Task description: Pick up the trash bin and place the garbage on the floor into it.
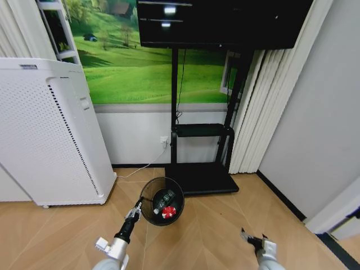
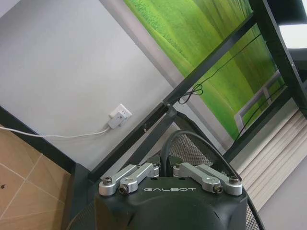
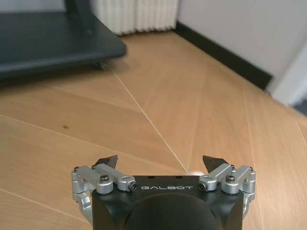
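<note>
The black wire-mesh trash bin (image 1: 162, 201) is in the middle of the head view, over the floor (image 1: 214, 239). My left gripper (image 1: 136, 211) is shut on its near-left rim. Inside the bin lies garbage: a red-and-white piece (image 1: 169, 211) and a clear bottle with a green label (image 1: 164, 199). From the left wrist, the bin's rim and mesh (image 2: 201, 143) curve just beyond the left gripper (image 2: 165, 165). I cannot tell whether the bin touches the floor. My right gripper (image 1: 251, 237) hangs low at the right, open and holding nothing, over bare parquet (image 3: 160, 161).
A tall white perforated appliance (image 1: 50, 135) stands at the left. A black TV stand base (image 1: 199, 177) sits just behind the bin. A white cable (image 1: 143, 167) runs from a wall socket (image 1: 164, 140). Curtains (image 1: 256, 107) and a grey wall (image 1: 315, 112) close off the right.
</note>
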